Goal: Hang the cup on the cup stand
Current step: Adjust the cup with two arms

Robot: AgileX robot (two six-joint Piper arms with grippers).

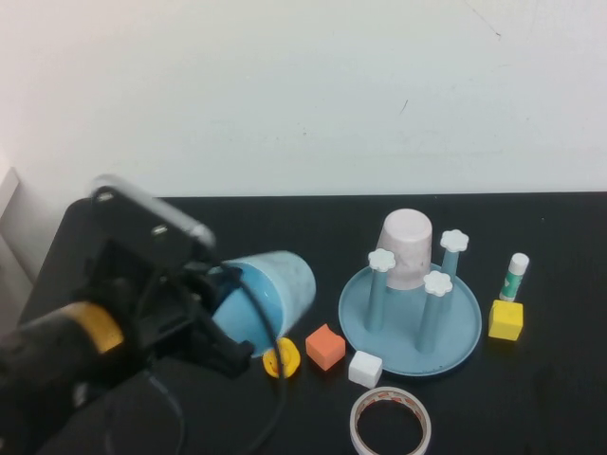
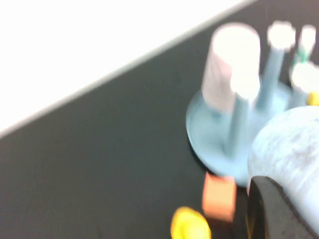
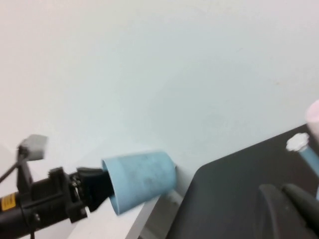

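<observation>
The light blue cup (image 1: 275,289) lies on its side in the air, left of the cup stand, its base pointing toward the stand. My left gripper (image 1: 230,318) is shut on the cup's open rim; the cup also shows in the left wrist view (image 2: 294,144) and in the right wrist view (image 3: 139,180). The cup stand (image 1: 465,332) is a round blue tray with three flower-capped pegs. A pinkish-white cup (image 1: 406,248) hangs upside down on its back peg. My right gripper (image 3: 289,204) is out of the high view; its dark fingers lie together over the black table.
In front of the stand lie a yellow round piece (image 1: 282,361), an orange cube (image 1: 325,346), a white cube (image 1: 365,369) and a tape roll (image 1: 389,422). A yellow cube (image 1: 505,319) and a glue stick (image 1: 515,276) stand right of the stand.
</observation>
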